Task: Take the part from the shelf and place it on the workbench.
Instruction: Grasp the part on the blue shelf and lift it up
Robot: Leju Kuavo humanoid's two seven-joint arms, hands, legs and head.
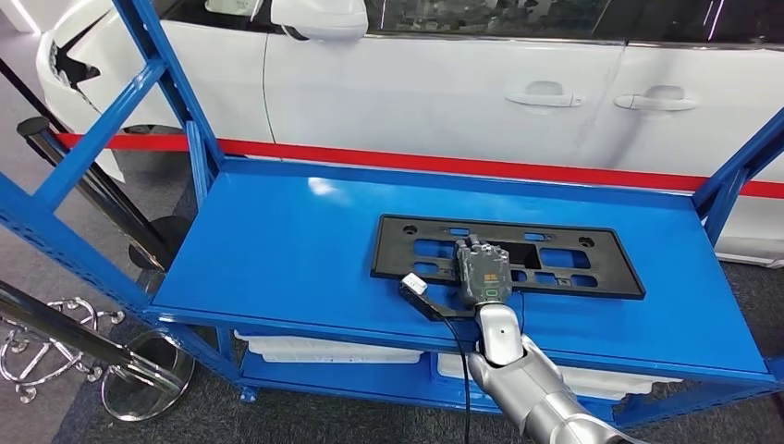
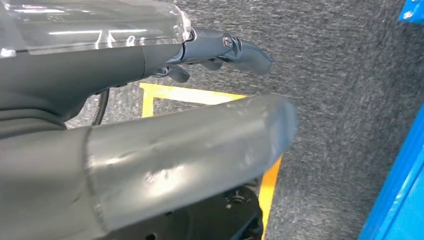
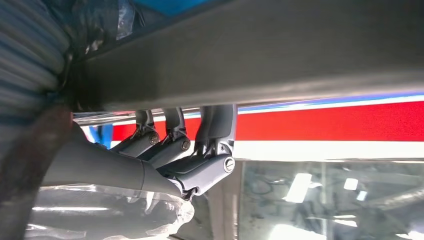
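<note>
The part point(image 1: 555, 228) is a flat black plastic frame with several cut-outs, lying on the blue shelf top point(image 1: 277, 250) right of centre. My right hand point(image 1: 483, 270) lies on its near rail, back upward, fingers bent down onto the frame and thumb point(image 1: 418, 289) spread along the near edge. In the right wrist view the dark fingers point(image 3: 170, 145) hook against the part's dark edge point(image 3: 275, 55). My left hand point(image 2: 125, 65) hangs over grey carpet with nothing in it, fingers point(image 2: 245, 54) loosely extended.
A white car point(image 1: 444, 83) stands close behind the shelf, with a red barrier belt stretched in front of it. Blue uprights point(image 1: 171, 83) frame the shelf's left and right ends. White trays point(image 1: 324, 350) sit on the lower level. Chrome stanchion bases point(image 1: 148, 370) stand at the left.
</note>
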